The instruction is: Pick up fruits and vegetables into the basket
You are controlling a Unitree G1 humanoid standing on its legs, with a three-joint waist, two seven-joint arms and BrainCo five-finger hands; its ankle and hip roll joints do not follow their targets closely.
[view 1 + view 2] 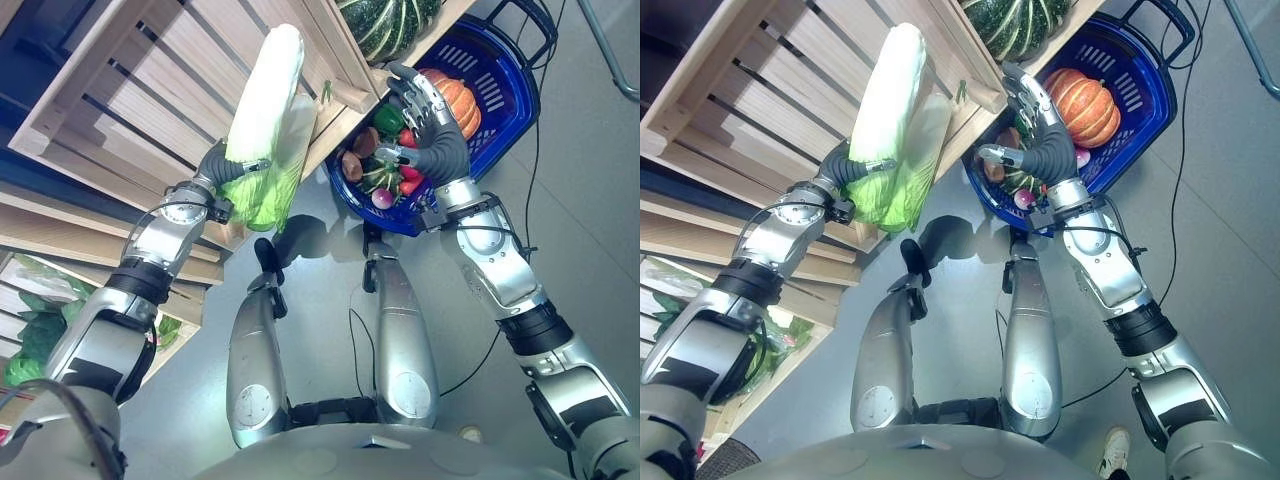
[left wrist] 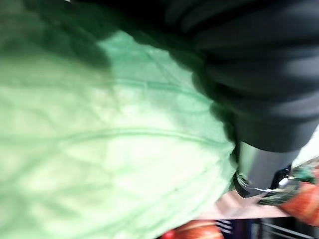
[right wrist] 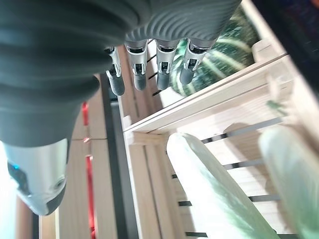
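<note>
— Gripping hard there: the left hand (image 1: 222, 166) has its fingers curled round the lower, leafy end of a long pale green napa cabbage (image 1: 265, 110), the dark cover pressed right against the leaves in its wrist view.

— And the cabbage itself?

— Held up off the floor, white stalk end pointing up and away, lying across the front of the slatted pale wooden crate (image 1: 140, 90). Leaves spill down past the wrist.

— What about the other side?

— The right hand (image 1: 432, 125) hangs with fingers (image 3: 137, 69) spread and nearly straight, thumb apart, nothing in it. It hovers over the near rim of the blue plastic shopping basket (image 1: 505, 95).

— So what's in there?

— A ribbed orange pumpkin (image 1: 1085, 105) towards the far side, and nearer the hand a jumble of red, green and brown vegetables (image 1: 385, 165). Just above the basket, a dark green striped squash (image 1: 385, 25) sits in the next crate.
</note>
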